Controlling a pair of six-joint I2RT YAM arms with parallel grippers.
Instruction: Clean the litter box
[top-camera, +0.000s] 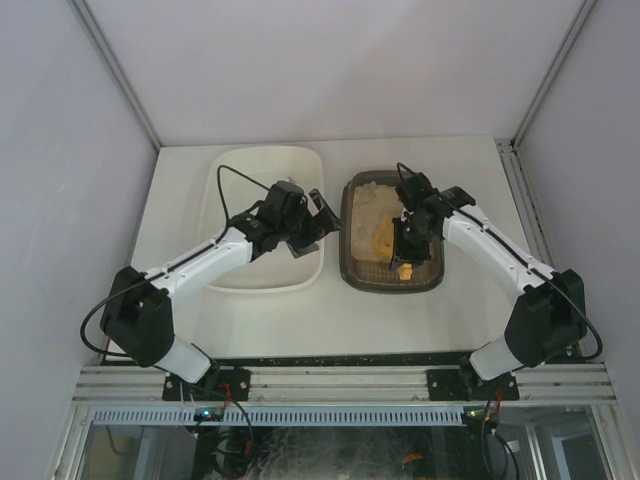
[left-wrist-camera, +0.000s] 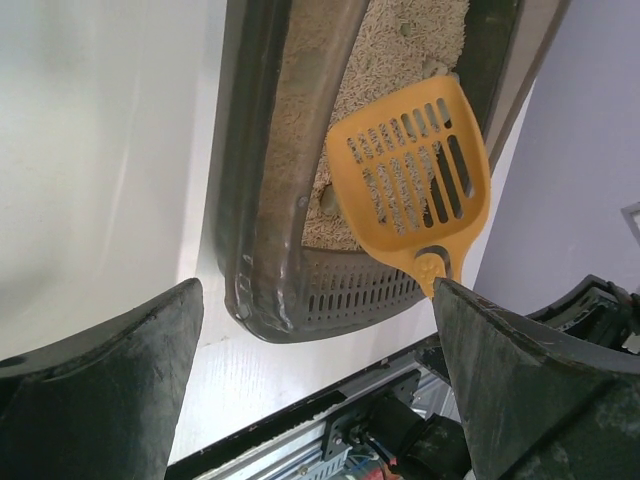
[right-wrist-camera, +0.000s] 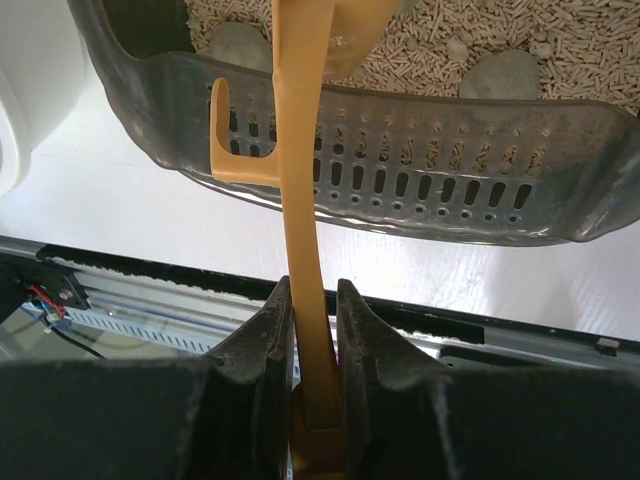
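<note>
Your left fingers (left-wrist-camera: 100, 380) hang spread wide and empty over the right rim of the white tub (top-camera: 250, 165). Just beside it, right of the middle of the desk (top-camera: 400, 320), sits the litter box (left-wrist-camera: 250, 200): a dark grey-brown rounded tray with a slotted near wall, holding beige pellets and grey clumps (right-wrist-camera: 238, 45). It is likely stiff and litter-heavy, and may slide on the smooth top, so brace it by the rim. Your right fingers (right-wrist-camera: 250, 350) are clenched on the thin handle of the orange scoop (left-wrist-camera: 415, 160).
</note>
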